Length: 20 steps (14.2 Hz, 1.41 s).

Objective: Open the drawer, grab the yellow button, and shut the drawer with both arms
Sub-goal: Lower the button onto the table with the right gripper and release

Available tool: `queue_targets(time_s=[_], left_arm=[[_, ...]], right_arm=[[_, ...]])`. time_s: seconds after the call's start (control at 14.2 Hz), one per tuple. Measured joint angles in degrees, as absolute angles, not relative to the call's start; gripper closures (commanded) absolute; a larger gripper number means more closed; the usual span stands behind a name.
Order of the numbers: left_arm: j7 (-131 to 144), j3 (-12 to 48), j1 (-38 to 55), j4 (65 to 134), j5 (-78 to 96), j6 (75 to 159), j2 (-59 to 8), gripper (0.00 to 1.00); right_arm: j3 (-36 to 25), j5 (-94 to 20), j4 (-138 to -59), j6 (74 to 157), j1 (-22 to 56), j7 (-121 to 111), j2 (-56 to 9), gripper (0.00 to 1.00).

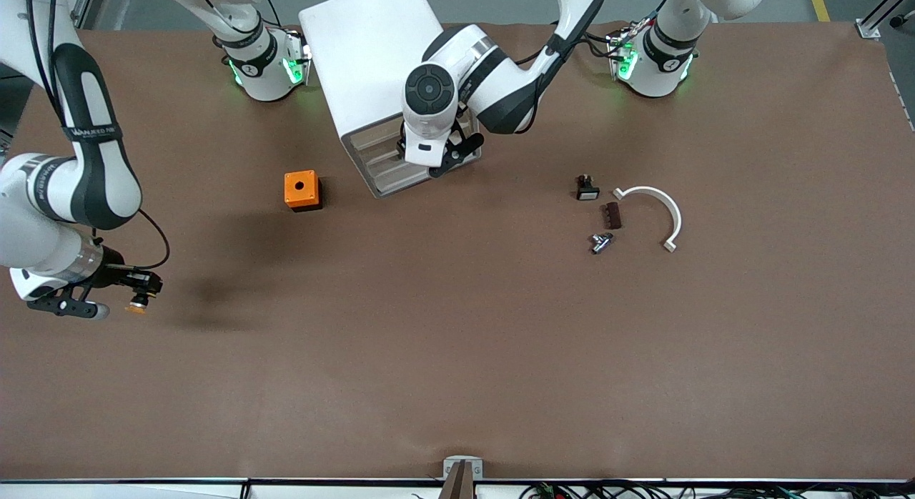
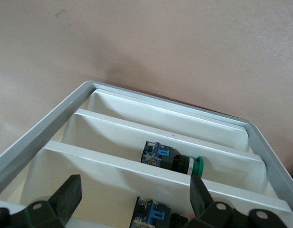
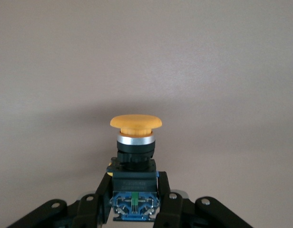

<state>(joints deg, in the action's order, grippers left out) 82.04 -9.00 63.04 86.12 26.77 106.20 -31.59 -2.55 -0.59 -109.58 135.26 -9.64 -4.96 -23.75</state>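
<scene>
The button [image 3: 135,142] is held clear of the cabinet [image 1: 372,63], pinched by its black body and blue-green rear between the fingers of the right gripper [image 1: 137,290], with the orange-yellow cap pointing away from the wrist; this placement is judged to keep the taken part out of the way while the drawer is dealt with. The right arm is folded low at its own end of the table [image 1: 457,384], the wrist turned sideways so that the button hangs over bare brown surface, well apart from the orange cube box [image 1: 302,190]. The left gripper [image 1: 437,159] is stationed at the slatted front of the cabinet, where the drawer [image 2: 151,135] is seen from the left wrist view with its fingers [image 2: 68,197] spread wide above the white dividers (other push-buttons, one green-capped [image 2: 172,160], are left lying in the compartments). The drawer is not pushed in. The left arm is bent sharply at the elbow, forearm reaching down over the cabinet's top, a pose judged suited to pressing the drawer shut.
</scene>
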Motion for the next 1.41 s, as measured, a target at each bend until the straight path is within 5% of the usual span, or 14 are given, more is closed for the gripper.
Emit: queue_targets(time_s=[0.56, 0.63, 0.7, 0.77, 1.41], left_arm=[[83.72, -10.49, 59.36, 86.42, 20.47, 106.12, -29.32, 0.0], [83.63, -10.59, 57.48, 86.42, 18.15, 106.06, -28.57, 0.0], [82.97, -10.65, 55.38, 86.43, 16.08, 105.95, -27.94, 0.0], [81.48, -10.69, 53.28, 86.45, 14.24, 105.86, -27.4, 0.0], [62.91, -10.87, 35.84, 86.57, 1.31, 101.2, -19.71, 0.0]], right_arm=[[-2.31, -0.54, -110.82, 144.13, -12.34, -8.58, -30.85, 1.0], [-2.28, -0.54, -110.82, 144.12, -12.34, -8.34, -31.05, 0.88], [-2.26, -0.54, -110.81, 144.09, -12.34, -8.26, -31.34, 0.14], [-2.26, -0.54, -110.81, 144.09, -12.36, -8.2, -31.64, 0.0], [-1.71, -0.54, -107.66, 138.53, -12.34, -8.07, -31.37, 0.0]])
